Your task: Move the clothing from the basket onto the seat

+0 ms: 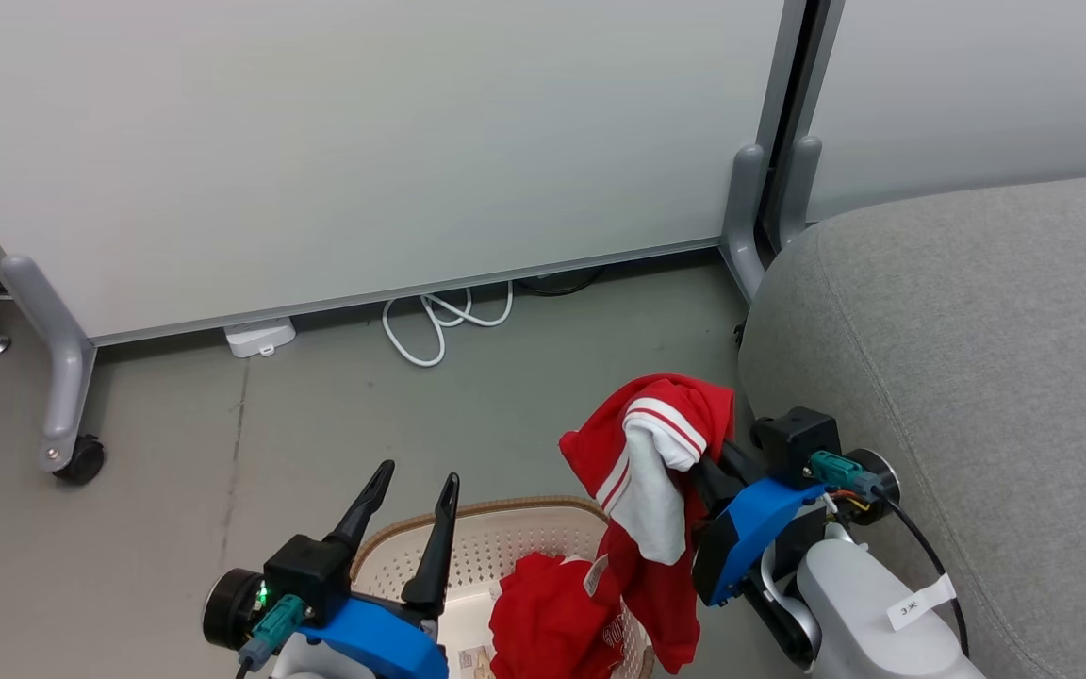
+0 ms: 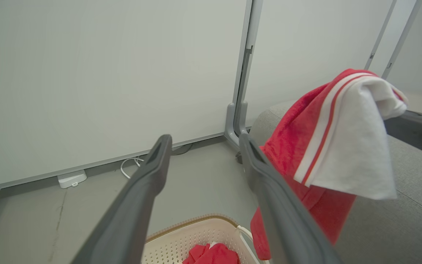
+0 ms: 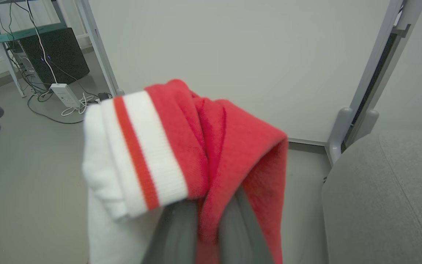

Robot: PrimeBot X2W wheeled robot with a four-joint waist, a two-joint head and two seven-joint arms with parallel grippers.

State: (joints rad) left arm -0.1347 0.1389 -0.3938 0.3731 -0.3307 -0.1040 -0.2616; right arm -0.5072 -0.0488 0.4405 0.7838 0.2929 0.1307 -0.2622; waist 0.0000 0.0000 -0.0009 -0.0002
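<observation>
My right gripper [image 1: 699,464] is shut on a red top [image 1: 656,453] with white striped cuffs. The top is lifted clear and drapes over the fingers [image 3: 181,234], its lower end hanging by the right rim of the cream basket [image 1: 468,547]. A second red garment [image 1: 543,618] lies bunched inside the basket. The light-grey seat [image 1: 977,377] rises just right of the held top. My left gripper [image 1: 416,476] stands open above the basket's left part, empty. The left wrist view shows the hanging top [image 2: 328,139] right of those open fingers [image 2: 148,183], with the basket [image 2: 196,234] below.
White partition panels [image 1: 364,141] on grey castor legs [image 1: 62,377] close off the back. A white cable [image 1: 435,325] and a small white adapter [image 1: 260,337] lie on the grey floor by the panel. A black box with cables [image 3: 57,55] stands far off in the right wrist view.
</observation>
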